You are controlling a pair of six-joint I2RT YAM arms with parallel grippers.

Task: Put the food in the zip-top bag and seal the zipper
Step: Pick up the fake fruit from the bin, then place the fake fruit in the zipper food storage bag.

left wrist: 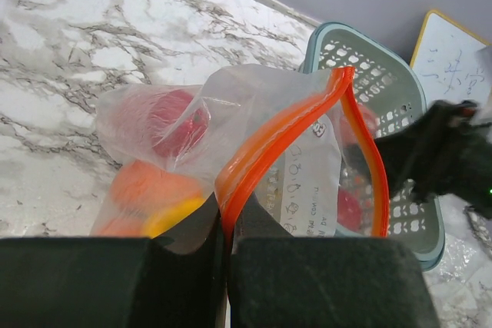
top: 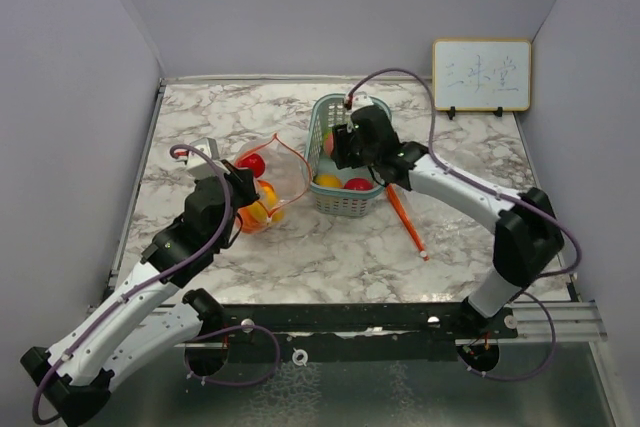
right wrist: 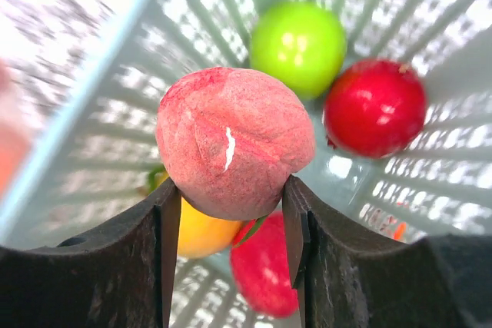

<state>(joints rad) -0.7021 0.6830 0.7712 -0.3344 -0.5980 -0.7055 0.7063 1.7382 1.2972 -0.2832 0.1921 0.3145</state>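
The left end effector (left wrist: 228,245) is clamped on the orange zipper strip (left wrist: 270,142) of the clear bag (top: 272,172), which is held up over the marble surface (top: 330,247) just left of the basket (top: 345,205). The bag's mouth gapes toward the basket, and the zipper line runs roughly near to far. Inside it sit a red fruit (left wrist: 173,120), an orange one (left wrist: 142,186) and a yellow one (left wrist: 175,217). The right end effector (right wrist: 231,190) is down inside the basket, pinched on a pinkish-red fruit (right wrist: 234,140) – round, no clear long axis. Below it lie a green fruit (right wrist: 298,48), two red ones (right wrist: 377,107) and a yellow piece (right wrist: 204,232).
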